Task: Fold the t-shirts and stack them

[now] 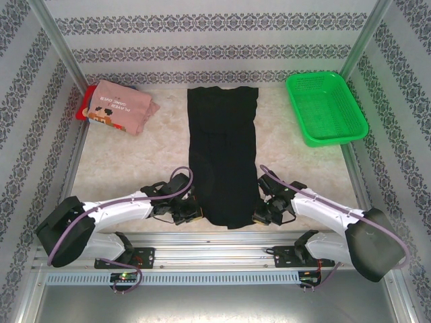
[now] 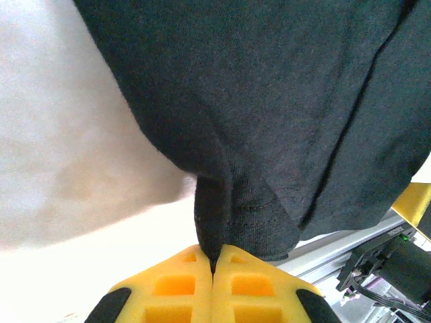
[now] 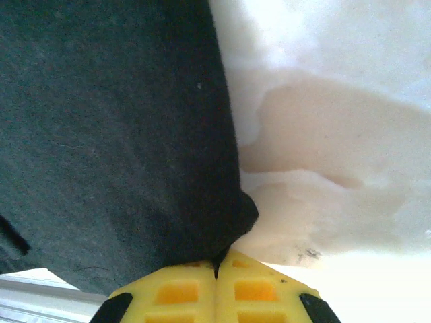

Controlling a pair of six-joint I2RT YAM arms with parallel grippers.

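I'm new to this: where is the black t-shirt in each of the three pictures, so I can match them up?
Top external: black t-shirt lies lengthwise mid-table.
Left wrist: upper right, corner pinched by left gripper.
Right wrist: left side, corner pinched by right gripper.
Shared landmark: pale marbled table.

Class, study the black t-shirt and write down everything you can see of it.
The black t-shirt is plain, soft knit cloth, laid out as a long narrow strip running lengthwise down the middle of the pale marbled table. Its far end lies flat. Its near corners are pinched by the left gripper and the right gripper, jaws shut on the cloth. A stitched hem shows at the left corner.
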